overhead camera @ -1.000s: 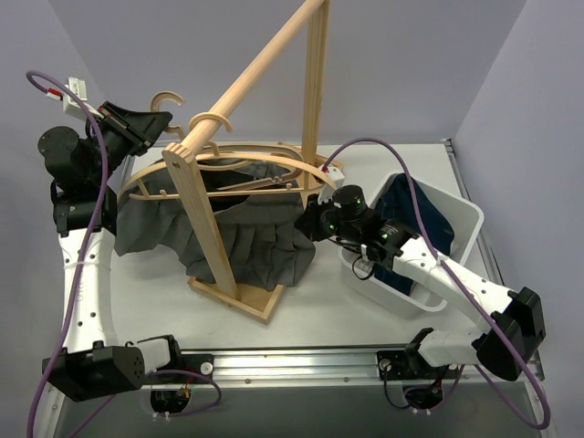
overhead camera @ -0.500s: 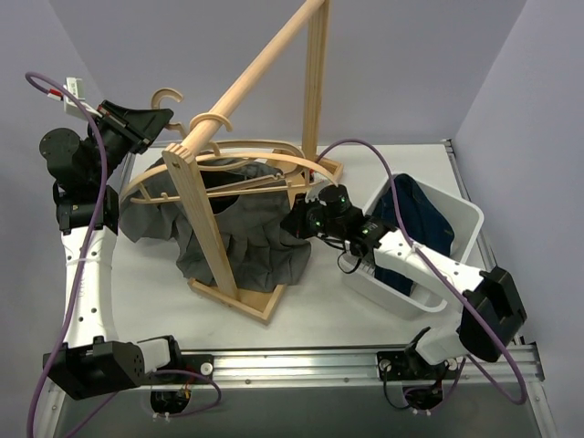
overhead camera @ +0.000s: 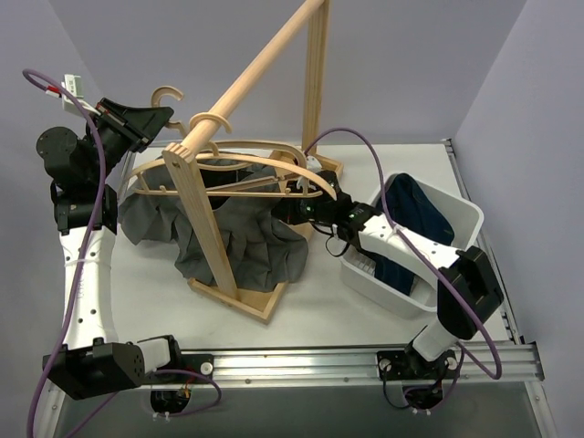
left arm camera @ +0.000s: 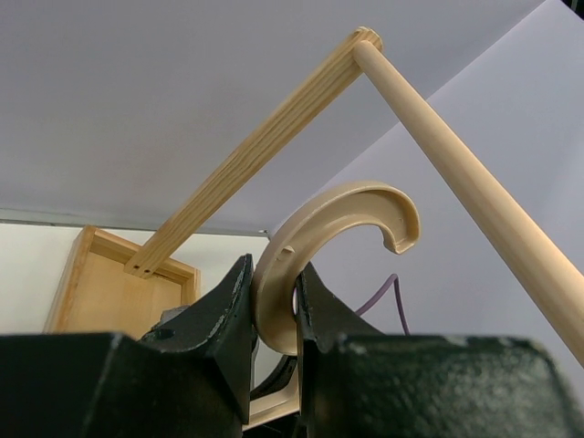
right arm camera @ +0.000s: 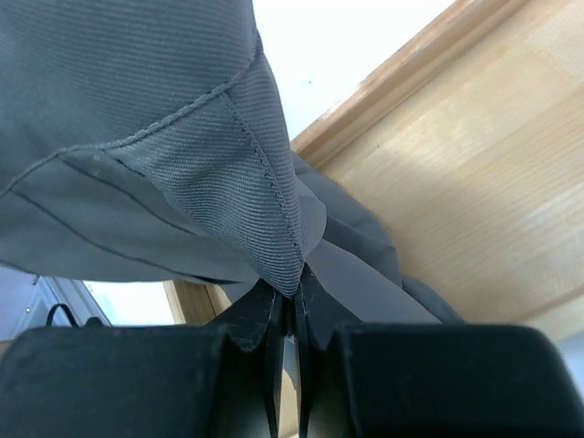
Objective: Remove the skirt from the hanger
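1. Left pincer (left arm camera: 274, 306) is clenched on the neck of the hanger's hook (left arm camera: 339, 212), one finger on each side. It is held high at the left end of the rack, and the hook hangs free beside the rail (left arm camera: 474, 192) without touching it.
2. Right pincer (right arm camera: 287, 297) is clenched on a stitched edge of the skirt (right arm camera: 137, 137), with the cloth pinched between the fingertips. In the top view it sits under the hanger's right end, near the rack's rear post.
3. Desk (overhead camera: 315, 306): white, carries everything below.
4. Wooden rack (overhead camera: 206, 228): slanted rail on two posts, with flat foot boards.
5. White bin (overhead camera: 461, 212): at the desk's right, holds a dark blue garment (overhead camera: 415, 212).
6. Skirt (overhead camera: 251, 242): grey, hanging below the hanger (overhead camera: 233, 162). Its lower folds are heaped on the desk around the front post.
7. Hanger: curved pale wood, roughly level, spanning from the left pincer (overhead camera: 146, 119) to the right pincer (overhead camera: 299, 206).
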`<state>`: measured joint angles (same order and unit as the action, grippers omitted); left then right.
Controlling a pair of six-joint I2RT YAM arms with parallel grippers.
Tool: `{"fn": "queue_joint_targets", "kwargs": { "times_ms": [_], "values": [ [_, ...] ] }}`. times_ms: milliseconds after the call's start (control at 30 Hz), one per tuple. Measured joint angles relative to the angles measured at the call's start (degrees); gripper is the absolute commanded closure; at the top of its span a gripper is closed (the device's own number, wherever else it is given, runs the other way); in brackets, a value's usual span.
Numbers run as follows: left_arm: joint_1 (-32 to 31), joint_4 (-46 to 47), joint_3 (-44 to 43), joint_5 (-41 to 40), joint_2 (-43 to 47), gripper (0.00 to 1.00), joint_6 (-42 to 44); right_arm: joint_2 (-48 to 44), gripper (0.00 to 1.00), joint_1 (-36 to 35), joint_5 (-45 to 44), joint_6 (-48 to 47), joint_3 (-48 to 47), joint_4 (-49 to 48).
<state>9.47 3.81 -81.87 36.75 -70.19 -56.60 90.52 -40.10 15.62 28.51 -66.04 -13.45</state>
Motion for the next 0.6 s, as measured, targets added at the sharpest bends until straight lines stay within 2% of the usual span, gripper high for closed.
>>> {"fn": "queue_joint_targets", "kwargs": {
  "times_ms": [300,600],
  "values": [
    [0.0,-0.2,-0.8,1.0,0.0,0.98,-0.2,10.7,1.00,1.9,5.8,2.2,-5.1,-5.4],
    [0.1,-0.2,-0.8,1.6,0.0,0.98,-0.2,19.6,1.00,-2.2,9.1,4.8,-12.0,-7.7]
  ]
}}
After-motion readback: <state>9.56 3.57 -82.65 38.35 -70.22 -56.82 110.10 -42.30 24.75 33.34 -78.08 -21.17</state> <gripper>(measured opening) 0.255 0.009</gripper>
